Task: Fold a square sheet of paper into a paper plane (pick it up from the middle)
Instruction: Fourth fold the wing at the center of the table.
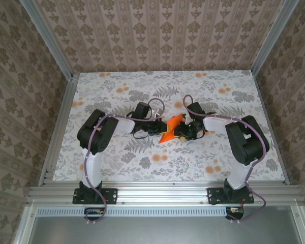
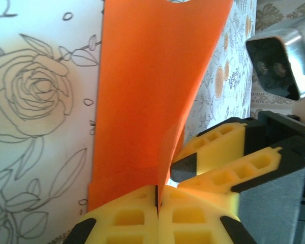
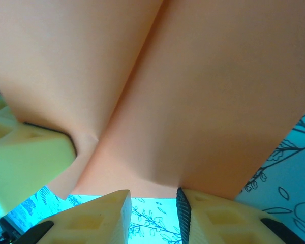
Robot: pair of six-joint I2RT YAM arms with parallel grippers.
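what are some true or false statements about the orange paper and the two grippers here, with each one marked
1. The left gripper is shut on the orange paper. True.
2. The orange paper lies flat on the tablecloth. False: it is held up off the cloth, bent along a crease, between the two arms.
3. The right gripper has its fingers pressed together. False: they stand apart, and the cloth shows through the gap.
4. The tablecloth is printed with flowers and leaves. True.
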